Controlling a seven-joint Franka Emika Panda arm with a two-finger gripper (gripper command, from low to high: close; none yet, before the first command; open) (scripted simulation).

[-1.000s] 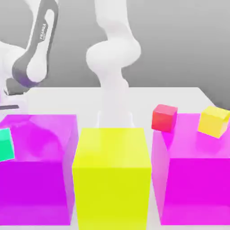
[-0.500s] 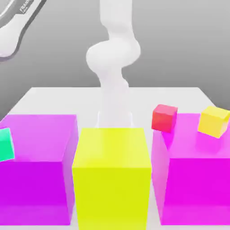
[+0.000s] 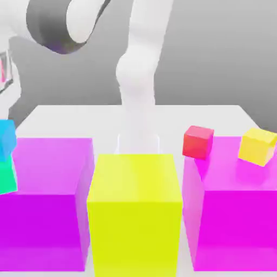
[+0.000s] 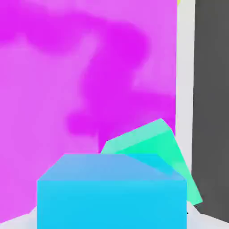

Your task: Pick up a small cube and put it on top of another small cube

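While the white arm [image 3: 139, 70] rose from the far edge of the worktop [image 3: 178, 116], three big blocks were seen along the near edge: a magenta block [image 3: 48, 200], a yellow block [image 3: 135, 211] and a second magenta block [image 3: 232, 211]. A small red cube [image 3: 197, 142] and small yellow cube [image 3: 258, 146] were seen on the latter. The tool was partly closed on the blue cube [image 4: 112, 197], held just above the green cube [image 4: 154, 143] over the first block's outer edge.
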